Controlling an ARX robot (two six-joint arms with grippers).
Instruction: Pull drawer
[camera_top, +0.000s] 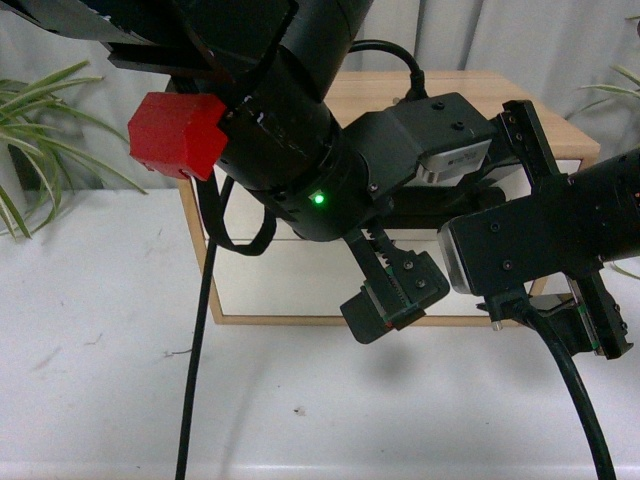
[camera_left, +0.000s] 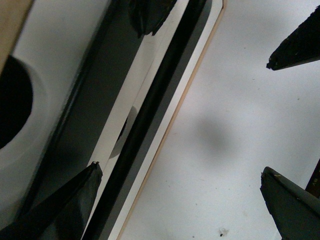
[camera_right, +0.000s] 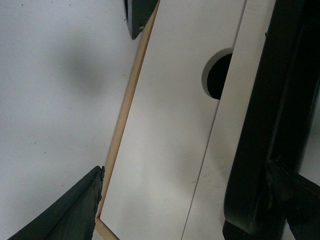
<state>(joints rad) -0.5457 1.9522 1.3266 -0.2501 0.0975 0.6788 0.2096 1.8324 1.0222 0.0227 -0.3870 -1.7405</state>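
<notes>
Straddling the black bar handle (camera_left: 147, 125), left gripper (camera_left: 180, 170) jaws wide apart, poised to close on it | drawer (camera_left: 60, 50): white front behind the handle, seemingly unpulled | right gripper (camera_right: 185, 167): jaws apart, apparently beside the handle's end, likely held clear so one arm pulls.

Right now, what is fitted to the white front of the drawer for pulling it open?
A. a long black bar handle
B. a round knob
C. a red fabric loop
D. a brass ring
A: in the left wrist view a long black bar handle runs along the white front of the drawer. No knob, loop or ring shows on it.
</notes>
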